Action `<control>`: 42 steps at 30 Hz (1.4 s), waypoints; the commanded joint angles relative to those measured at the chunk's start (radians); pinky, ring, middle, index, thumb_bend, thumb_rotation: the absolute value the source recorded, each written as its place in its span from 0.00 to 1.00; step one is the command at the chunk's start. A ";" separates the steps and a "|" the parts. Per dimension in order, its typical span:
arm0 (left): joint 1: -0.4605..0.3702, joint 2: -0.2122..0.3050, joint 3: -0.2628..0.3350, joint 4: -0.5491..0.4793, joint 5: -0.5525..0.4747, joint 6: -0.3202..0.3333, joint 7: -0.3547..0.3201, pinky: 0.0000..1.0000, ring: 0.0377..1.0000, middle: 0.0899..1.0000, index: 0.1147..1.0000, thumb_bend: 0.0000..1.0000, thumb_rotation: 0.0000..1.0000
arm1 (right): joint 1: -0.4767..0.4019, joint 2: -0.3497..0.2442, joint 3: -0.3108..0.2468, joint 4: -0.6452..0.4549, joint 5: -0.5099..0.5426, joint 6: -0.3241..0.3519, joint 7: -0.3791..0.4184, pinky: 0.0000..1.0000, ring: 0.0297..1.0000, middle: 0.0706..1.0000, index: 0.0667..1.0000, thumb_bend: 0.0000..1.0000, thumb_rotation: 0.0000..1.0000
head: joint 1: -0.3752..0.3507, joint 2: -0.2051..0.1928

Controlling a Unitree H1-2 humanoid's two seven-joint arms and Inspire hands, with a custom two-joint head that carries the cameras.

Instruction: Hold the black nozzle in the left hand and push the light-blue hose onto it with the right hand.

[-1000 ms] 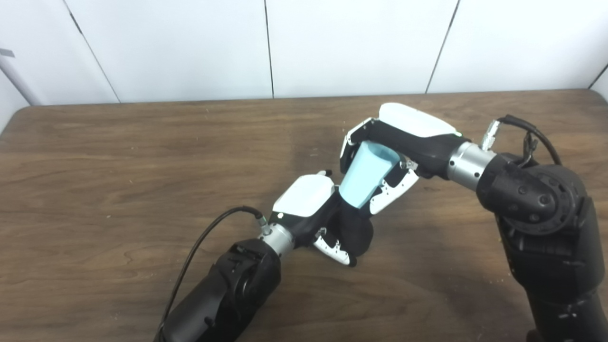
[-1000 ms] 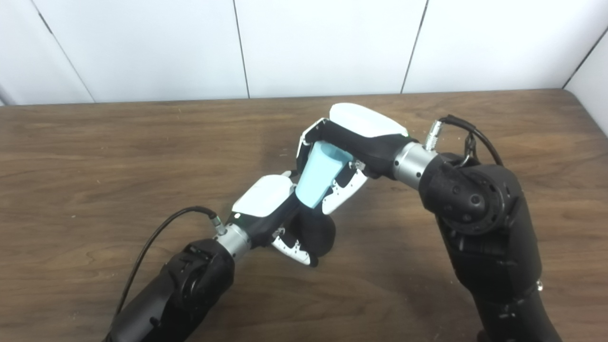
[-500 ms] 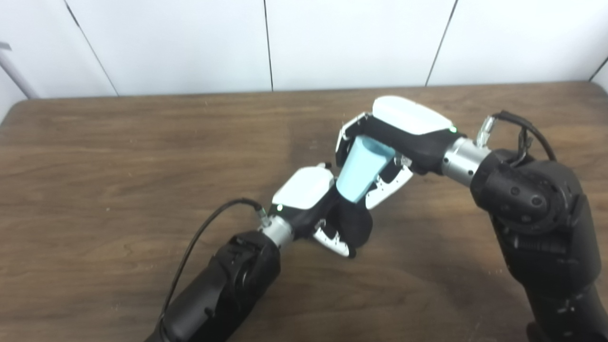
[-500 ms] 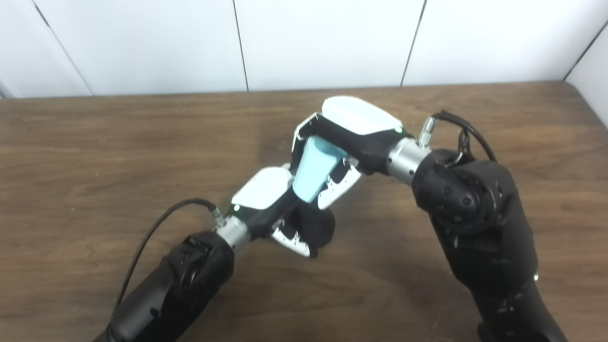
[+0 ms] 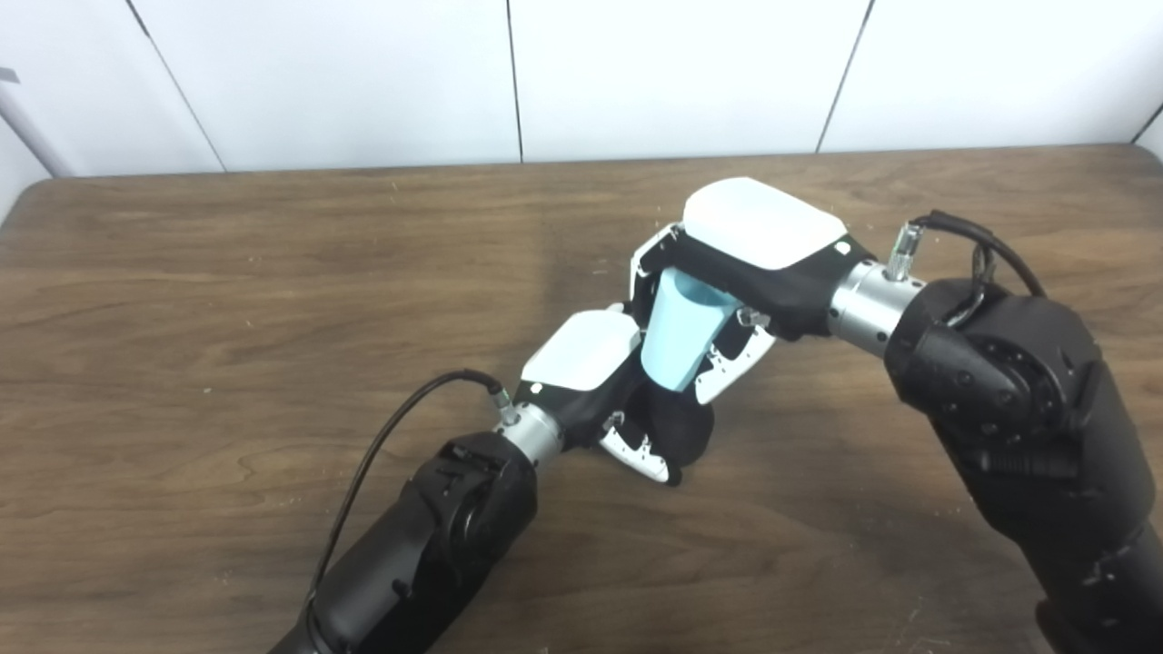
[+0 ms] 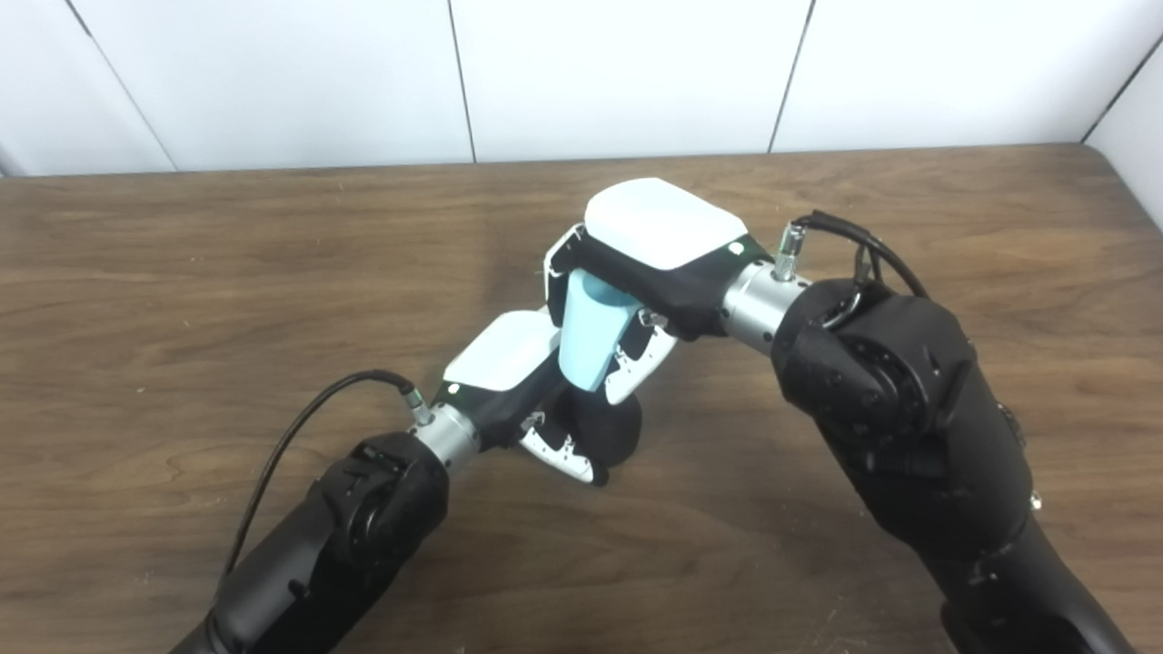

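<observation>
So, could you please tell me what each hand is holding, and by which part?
The right hand grips the light-blue tapered hose at its wide upper end; the left hand wraps the black nozzle around its body.

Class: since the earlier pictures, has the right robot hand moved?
Yes. The right robot hand has rolled palm-down and shifted slightly left.

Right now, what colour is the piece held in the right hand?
Light blue: the hose in the right hand, clearest in the left eye view.
</observation>
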 commanded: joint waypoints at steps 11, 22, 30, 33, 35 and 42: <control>0.070 0.040 -0.063 0.073 0.014 0.056 -0.179 1.00 0.71 0.46 0.39 0.52 0.00 | 0.001 -0.015 0.056 -0.012 -0.021 0.023 0.087 0.31 0.42 0.47 0.44 0.50 0.00 | -0.001 0.004; 0.070 0.039 -0.060 0.070 0.012 0.059 -0.187 1.00 0.71 0.46 0.38 0.52 0.00 | 0.055 -0.006 0.088 -0.005 -0.038 0.010 0.063 0.31 0.42 0.47 0.44 0.50 0.00 | -0.004 0.007; 0.070 0.039 -0.059 0.070 0.016 0.061 -0.189 1.00 0.71 0.46 0.38 0.52 0.00 | 0.057 -0.010 0.096 -0.004 -0.054 -0.021 0.049 0.32 0.40 0.47 0.47 0.50 0.00 | -0.005 0.009; 0.071 0.039 -0.058 0.067 0.017 0.061 -0.189 1.00 0.71 0.46 0.38 0.52 0.00 | 0.060 -0.014 0.100 -0.010 -0.074 -0.034 0.045 0.38 0.49 0.56 0.47 0.50 0.03 | -0.005 0.007; 0.071 0.039 -0.058 0.068 0.016 0.059 -0.187 1.00 0.71 0.46 0.39 0.52 0.00 | 0.059 -0.022 0.101 -0.019 -0.087 -0.048 0.049 0.60 0.67 0.71 0.59 0.71 0.10 | -0.004 0.007; 0.072 0.037 -0.059 0.071 0.022 0.058 -0.186 1.00 0.73 0.48 0.37 0.52 0.00 | 0.040 -0.038 0.085 -0.029 -0.108 -0.113 0.039 0.84 0.92 0.92 0.82 0.93 0.39 | -0.004 0.006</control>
